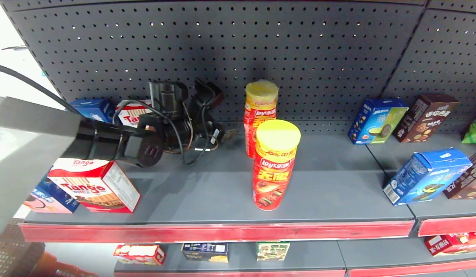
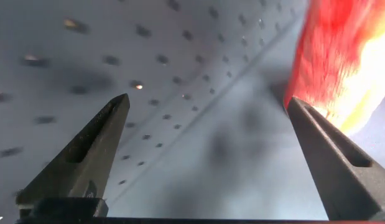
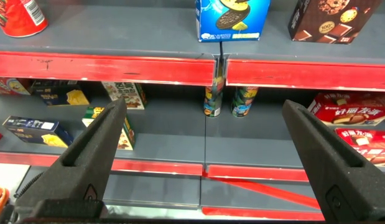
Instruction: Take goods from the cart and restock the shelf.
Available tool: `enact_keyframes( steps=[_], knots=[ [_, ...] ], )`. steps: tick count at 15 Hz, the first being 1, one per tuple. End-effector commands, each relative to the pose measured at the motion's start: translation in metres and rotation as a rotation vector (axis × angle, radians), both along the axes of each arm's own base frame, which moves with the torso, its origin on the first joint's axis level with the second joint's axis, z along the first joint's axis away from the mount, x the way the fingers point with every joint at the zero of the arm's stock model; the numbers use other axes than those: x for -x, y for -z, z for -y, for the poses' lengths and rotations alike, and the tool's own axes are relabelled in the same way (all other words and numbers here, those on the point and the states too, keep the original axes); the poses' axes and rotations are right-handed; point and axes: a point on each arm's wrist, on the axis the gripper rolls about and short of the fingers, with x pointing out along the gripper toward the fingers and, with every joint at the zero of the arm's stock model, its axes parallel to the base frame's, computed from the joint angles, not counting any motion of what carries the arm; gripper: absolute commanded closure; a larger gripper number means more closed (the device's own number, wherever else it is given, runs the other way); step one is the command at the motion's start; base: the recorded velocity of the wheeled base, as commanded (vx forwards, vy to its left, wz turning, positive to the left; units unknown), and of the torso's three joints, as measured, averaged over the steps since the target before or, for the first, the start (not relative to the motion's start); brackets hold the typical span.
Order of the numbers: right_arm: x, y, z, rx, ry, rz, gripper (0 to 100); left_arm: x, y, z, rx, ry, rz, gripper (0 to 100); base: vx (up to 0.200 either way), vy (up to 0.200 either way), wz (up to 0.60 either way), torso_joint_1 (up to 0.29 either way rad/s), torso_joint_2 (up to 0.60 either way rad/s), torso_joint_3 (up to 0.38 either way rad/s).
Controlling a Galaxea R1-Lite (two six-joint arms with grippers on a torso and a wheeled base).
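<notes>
The left tool (image 2: 208, 99) was deep at the back of the grey shelf (image 1: 207, 192), its tips facing the perforated pegboard (image 1: 222, 46) where the board meets the shelf. Its two dark fingers (image 2: 86, 155) were spread wide with nothing between them.

Just off the left tool, on the side toward the robot's right, the rear chip can (image 1: 260, 115) stood upright, tall and red with a yellow lid. It lay close to one fingertip, and whether the two touched could not be told. The front chip can (image 1: 275, 165), of the same kind, stood upright farther from the tool, out toward the shelf's front edge and in front of the rear can.

On the tool's other side, toward the robot's left and near the front edge, a red and white wafer box (image 1: 95, 188) stood below the arm. Well apart from the tool, far toward the robot's right, a blue cookie box (image 1: 426, 177) leaned on the neighbouring shelf bay.

The right tool (image 3: 203, 106) had its fingers spread wide too, holding nothing. Ahead of it ran a red price rail (image 3: 105, 65), with small snack boxes (image 3: 37, 127) on the lower shelves beyond.
</notes>
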Motion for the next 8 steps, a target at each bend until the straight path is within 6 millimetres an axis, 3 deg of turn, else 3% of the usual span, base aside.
enact_keyframes(
  steps=[1, 2, 5, 6, 8],
  knots=[
    [0.0, 0.0, 0.0, 0.001, 0.0, 0.0, 0, 0.053, -0.061, -0.016, 0.086, -0.053, 0.091, 0, 0.0, 0.0, 0.0, 0.0, 0.0, 0.0],
    [0.0, 0.0, 0.0, 0.001, -0.001, 0.0, 0, 0.064, -0.067, -0.021, 0.088, -0.065, 0.098, 0, 0.0, 0.0, 0.0, 0.0, 0.0, 0.0],
    [0.0, 0.0, 0.0, 0.001, 0.0, -0.002, 0, 0.135, -0.082, -0.05, 0.103, -0.123, 0.129, 0, 0.0, 0.0, 0.0, 0.0, 0.0, 0.0],
    [0.0, 0.0, 0.0, 0.001, 0.0, 0.0, 0, 0.145, -0.08, -0.054, 0.1, -0.126, 0.124, 0, 0.0, 0.0, 0.0, 0.0, 0.0, 0.0],
    [0.0, 0.0, 0.0, 0.001, 0.0, -0.002, 0, 0.188, -0.063, -0.071, 0.082, -0.139, 0.09, 0, 0.0, 0.0, 0.0, 0.0, 0.0, 0.0]
  ],
)
